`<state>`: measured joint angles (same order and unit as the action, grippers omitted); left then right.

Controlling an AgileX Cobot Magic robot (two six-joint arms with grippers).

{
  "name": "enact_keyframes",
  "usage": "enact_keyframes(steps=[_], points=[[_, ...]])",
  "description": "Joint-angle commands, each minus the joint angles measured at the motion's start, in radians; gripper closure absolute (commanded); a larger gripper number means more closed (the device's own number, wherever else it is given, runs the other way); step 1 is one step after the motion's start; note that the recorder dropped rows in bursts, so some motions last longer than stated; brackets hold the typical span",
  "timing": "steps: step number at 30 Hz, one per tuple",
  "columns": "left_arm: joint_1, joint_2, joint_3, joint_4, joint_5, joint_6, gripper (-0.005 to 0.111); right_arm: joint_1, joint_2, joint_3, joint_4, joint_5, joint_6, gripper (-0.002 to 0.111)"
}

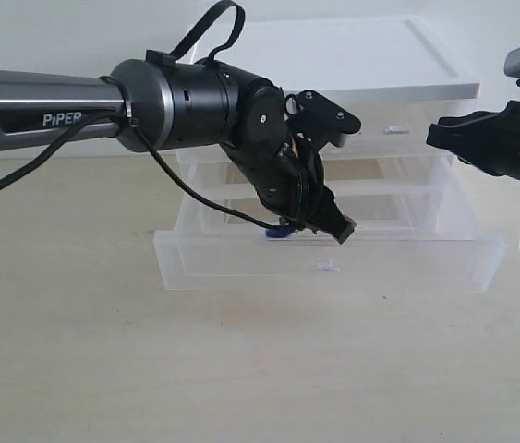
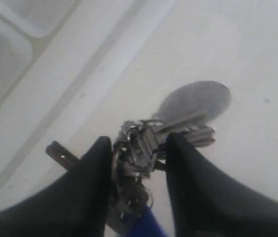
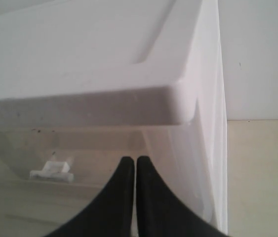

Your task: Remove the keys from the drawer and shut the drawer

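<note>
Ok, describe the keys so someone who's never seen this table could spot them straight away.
Find the clear plastic cabinet with the white top; its bottom drawer, the full-width one, is pulled out. The left hand reaches into it, and the keys sit between its fingers. Against all that pale plastic they stand out: a silver bunch with a round grey tag and a blue tag.

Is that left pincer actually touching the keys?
Touching. The left wrist view shows the keys wedged between both fingers of the left pincer.
</note>
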<state>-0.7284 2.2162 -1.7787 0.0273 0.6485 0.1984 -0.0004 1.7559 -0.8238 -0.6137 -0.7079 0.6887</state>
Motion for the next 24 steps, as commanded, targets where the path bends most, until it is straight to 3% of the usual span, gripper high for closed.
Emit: enact_keyframes(steps=[1,7,15,19,21,22,24], points=[[-0.001,0.016,0.005,-0.004,0.034,0.015,0.102,0.001,0.001,-0.003,0.006,-0.001,-0.009,0.108],[-0.005,-0.007,0.005,-0.007,0.034,0.026,0.102,0.001,0.001,-0.003,0.006,-0.001,-0.009,0.108],[-0.063,-0.129,0.010,0.013,0.033,0.033,0.102,0.001,0.001,-0.003,0.006,-0.001,-0.011,0.108],[-0.061,-0.143,0.010,0.055,0.104,0.040,0.102,0.001,0.001,-0.003,0.004,-0.001,-0.011,0.108],[-0.061,-0.125,0.010,0.083,0.108,0.040,0.091,0.001,0.001,-0.003,0.001,-0.001,-0.011,0.108],[-0.061,-0.109,0.010,0.081,0.105,0.040,0.075,0.001,0.001,-0.003,0.001,-0.001,-0.011,0.108],[-0.061,-0.091,0.010,0.081,0.098,0.040,0.055,0.001,0.001,-0.003,0.001,-0.001,-0.011,0.108]])
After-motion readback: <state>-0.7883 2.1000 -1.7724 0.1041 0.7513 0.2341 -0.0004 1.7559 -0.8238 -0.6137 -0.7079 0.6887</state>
